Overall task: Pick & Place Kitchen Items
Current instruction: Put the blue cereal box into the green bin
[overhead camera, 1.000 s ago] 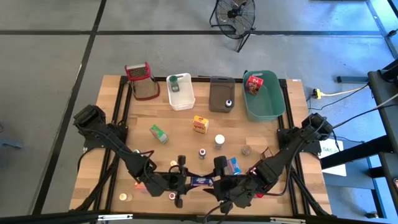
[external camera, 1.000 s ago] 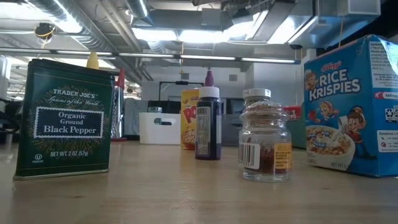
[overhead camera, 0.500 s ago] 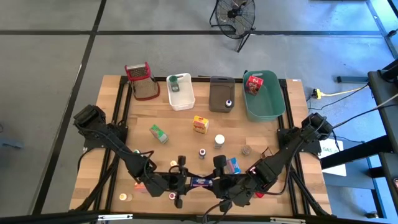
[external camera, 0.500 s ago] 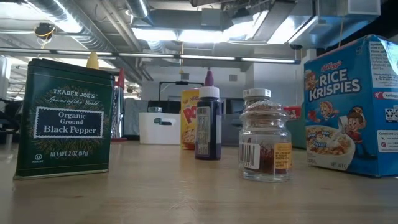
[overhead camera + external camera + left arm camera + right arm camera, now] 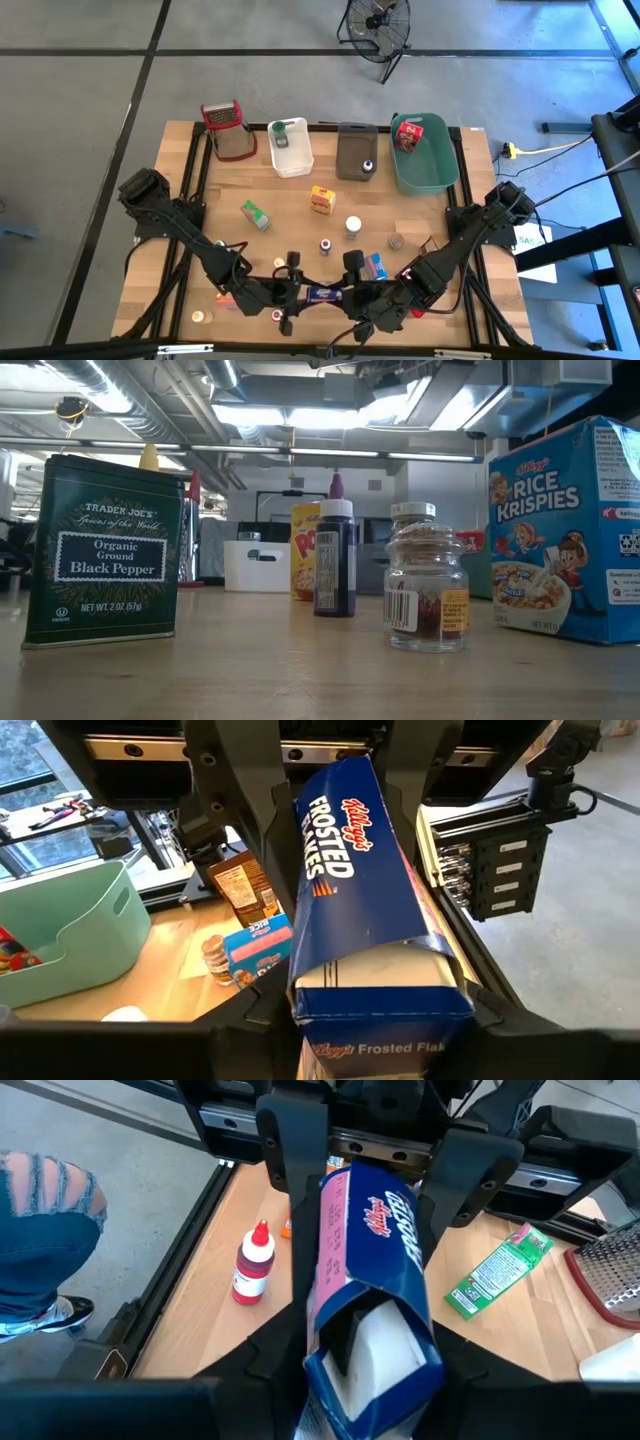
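Handover in progress at the table's near edge: the blue Frosted Flakes box (image 5: pixel 322 293) hangs between the left gripper (image 5: pixel 288 293) and the right gripper (image 5: pixel 352 297), each wrist view showing fingers clamped on an opposite end. A few items already sit in tubs: a red box in the green tub (image 5: pixel 430 165), a small bottle in the grey tub (image 5: pixel 355 150), something green in the white tub (image 5: pixel 295 155). Most remain loose on the table (image 5: pixel 290 195), including the yellow box (image 5: pixel 321 200), the green packet (image 5: pixel 255 214) and several jars, so the sorting looks early.
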You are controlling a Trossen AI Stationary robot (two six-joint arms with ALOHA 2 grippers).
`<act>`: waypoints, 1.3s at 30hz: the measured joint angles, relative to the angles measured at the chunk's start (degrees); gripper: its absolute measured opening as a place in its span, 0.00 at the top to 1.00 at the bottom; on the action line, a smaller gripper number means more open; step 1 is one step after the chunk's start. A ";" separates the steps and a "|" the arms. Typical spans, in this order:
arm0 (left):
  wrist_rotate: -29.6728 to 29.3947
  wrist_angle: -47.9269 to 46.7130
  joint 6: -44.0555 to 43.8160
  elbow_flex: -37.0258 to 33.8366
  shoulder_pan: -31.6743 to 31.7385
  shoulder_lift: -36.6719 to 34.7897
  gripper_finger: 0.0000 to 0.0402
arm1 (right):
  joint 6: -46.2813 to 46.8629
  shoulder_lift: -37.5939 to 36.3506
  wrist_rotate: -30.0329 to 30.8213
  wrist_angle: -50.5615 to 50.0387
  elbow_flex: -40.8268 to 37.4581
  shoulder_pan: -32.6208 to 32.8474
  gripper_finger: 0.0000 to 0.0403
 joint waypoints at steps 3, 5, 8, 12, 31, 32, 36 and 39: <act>1.09 0.07 0.00 0.00 0.00 0.00 0.57 | -0.13 0.00 -0.17 -0.02 0.00 0.02 0.67; 1.15 0.07 0.00 0.02 0.00 0.00 0.53 | -0.13 0.00 -0.17 -0.02 0.00 0.02 0.67; 1.15 0.07 0.00 0.00 0.00 0.00 0.48 | -0.11 0.00 -0.15 -0.06 0.00 0.02 0.67; 2.69 0.10 -0.32 0.02 0.00 0.00 0.42 | -0.11 0.00 -0.17 -0.06 0.00 0.02 0.67; -2.68 0.72 3.27 0.00 -0.22 -0.09 0.39 | 0.72 0.07 -1.27 -1.07 0.00 0.11 0.67; -2.82 0.68 3.60 0.00 -0.28 -0.09 0.39 | 1.18 0.07 -1.27 -1.36 0.00 0.11 0.67; -3.06 0.59 6.10 0.00 -0.94 -0.09 0.39 | 3.20 0.07 -1.47 -4.25 0.02 0.11 0.67; -4.27 0.59 7.80 0.00 -1.84 -0.09 0.39 | 5.25 0.05 -1.57 -6.18 0.02 0.13 0.67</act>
